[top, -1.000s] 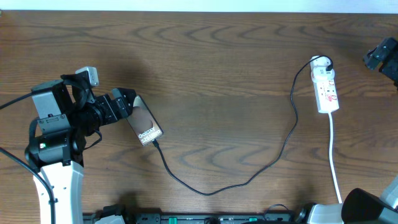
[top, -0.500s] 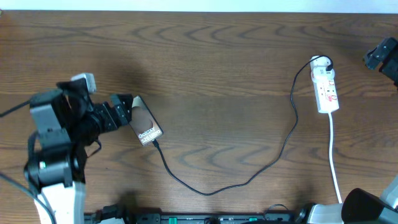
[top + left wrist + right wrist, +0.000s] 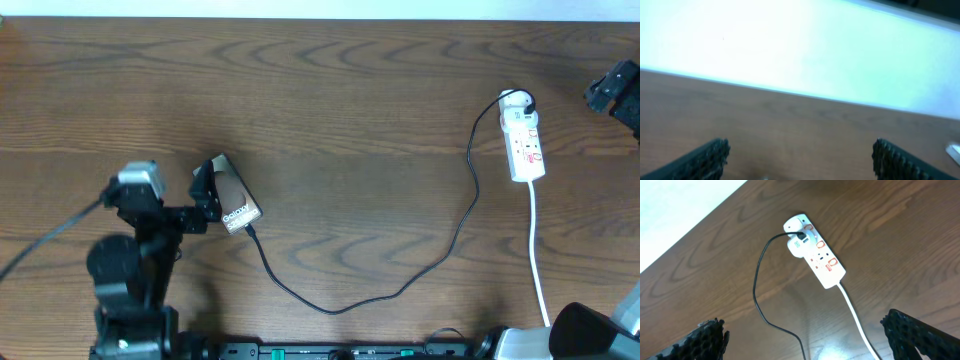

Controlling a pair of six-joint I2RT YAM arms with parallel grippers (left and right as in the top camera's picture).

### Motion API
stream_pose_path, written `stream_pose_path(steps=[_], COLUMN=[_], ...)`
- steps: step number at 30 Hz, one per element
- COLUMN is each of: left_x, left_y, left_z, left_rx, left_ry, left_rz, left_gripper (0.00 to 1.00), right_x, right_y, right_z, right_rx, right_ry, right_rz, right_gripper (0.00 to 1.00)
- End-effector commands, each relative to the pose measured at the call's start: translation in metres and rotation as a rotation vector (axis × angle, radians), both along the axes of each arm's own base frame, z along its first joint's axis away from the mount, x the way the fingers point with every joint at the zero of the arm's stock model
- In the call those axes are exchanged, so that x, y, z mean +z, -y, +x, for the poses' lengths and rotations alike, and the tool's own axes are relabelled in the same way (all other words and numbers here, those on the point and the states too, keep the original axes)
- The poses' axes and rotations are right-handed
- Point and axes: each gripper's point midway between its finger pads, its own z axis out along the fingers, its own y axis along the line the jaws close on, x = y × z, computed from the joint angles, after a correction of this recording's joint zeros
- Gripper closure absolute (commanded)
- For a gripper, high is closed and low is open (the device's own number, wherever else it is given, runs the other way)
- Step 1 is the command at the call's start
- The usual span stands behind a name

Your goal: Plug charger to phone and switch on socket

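Phone (image 3: 236, 199) well below left end effector (image 3: 206, 192), jaws wide apart

Brown wood table (image 3: 350, 110): phone (image 3: 235, 200) at 9 o'clock, socket (image 3: 524, 140) at 3 o'clock, charger cable (image 3: 400, 288) looping between them, white cord (image 3: 537, 250) running toward 5 o'clock.

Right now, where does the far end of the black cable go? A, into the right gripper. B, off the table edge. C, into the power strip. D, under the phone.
C: the cable curves across the table and ends at a black plug seated in the white power strip.
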Motion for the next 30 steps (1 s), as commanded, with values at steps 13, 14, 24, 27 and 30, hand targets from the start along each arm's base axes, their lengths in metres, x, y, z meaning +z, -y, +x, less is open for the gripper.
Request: stream_pose_path(steps=[13, 14, 24, 27, 30], left_x=[-0.036, -0.041, -0.113, -0.132, -0.131], left_y=[-0.008, -0.01, -0.036, -0.043, -0.044], left_z=[-0.032, -0.031, -0.027, -0.031, -0.03], left_rx=[0.066, 0.079, 0.227, 0.269, 0.271], left_ry=[0.299, 0.278, -0.019, -0.096, -0.094], left_rz=[0.032, 0.03, 0.029, 0.028, 0.03], left_gripper=[0.07, 0.07, 0.07, 0.07, 0.07], right_x=[0.003, 0.003, 0.003, 0.003, 0.003], right_y=[-0.005, -0.005, -0.005, -0.005, -0.005], right_z=[0.002, 0.002, 0.002, 0.002, 0.002], right_rx=[0.009, 0.009, 0.009, 0.009, 0.009], right_ry=[0.011, 0.011, 0.011, 0.011, 0.011], right_rz=[0.009, 0.009, 0.009, 0.009, 0.009], right_gripper=[0.01, 0.01, 0.01, 0.01, 0.01])
